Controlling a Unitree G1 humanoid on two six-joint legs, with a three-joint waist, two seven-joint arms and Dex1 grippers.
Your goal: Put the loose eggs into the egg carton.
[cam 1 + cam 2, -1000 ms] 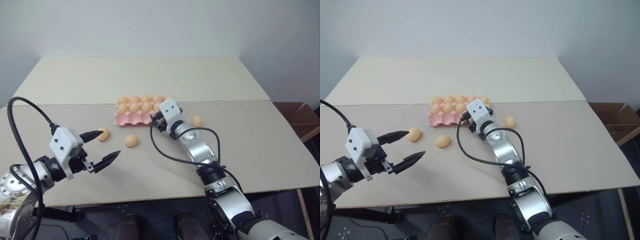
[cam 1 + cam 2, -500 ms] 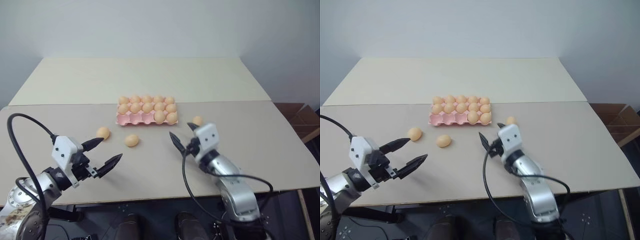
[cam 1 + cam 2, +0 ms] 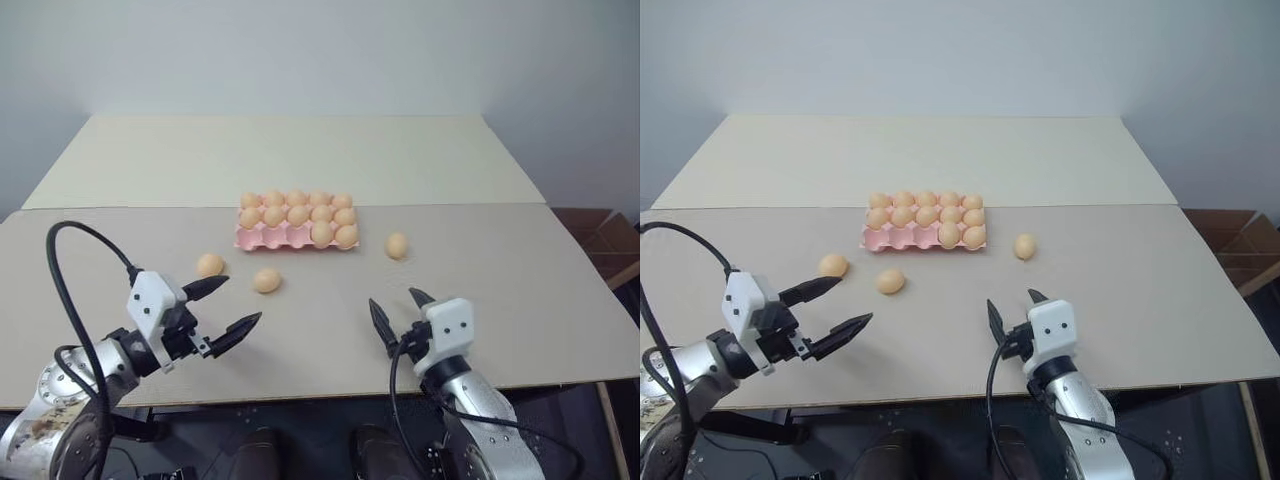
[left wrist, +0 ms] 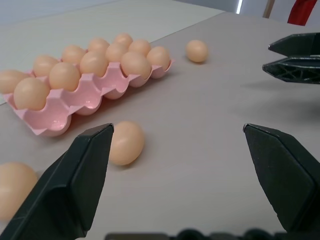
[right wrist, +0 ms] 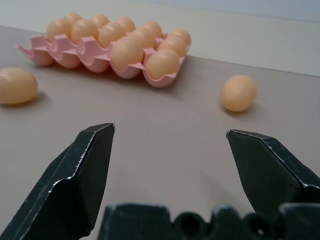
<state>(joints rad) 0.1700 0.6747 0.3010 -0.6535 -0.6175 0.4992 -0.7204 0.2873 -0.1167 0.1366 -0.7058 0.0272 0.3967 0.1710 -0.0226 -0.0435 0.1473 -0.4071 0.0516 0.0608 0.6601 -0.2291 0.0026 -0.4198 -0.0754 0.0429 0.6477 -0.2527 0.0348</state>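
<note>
Right hand (image 3: 398, 315) withdrawn; three loose eggs (image 3: 266, 281), carton (image 3: 296, 221) twelve.

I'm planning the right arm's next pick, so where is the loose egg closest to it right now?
In the left eye view that loose egg lies alone on the table, just right of the egg carton, beyond the open right gripper.

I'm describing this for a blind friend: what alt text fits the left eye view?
A pink egg carton sits mid-table, twelve eggs inside, three near cups empty. Three loose eggs lie around it, with the open left gripper and right gripper nearer the camera.
</note>
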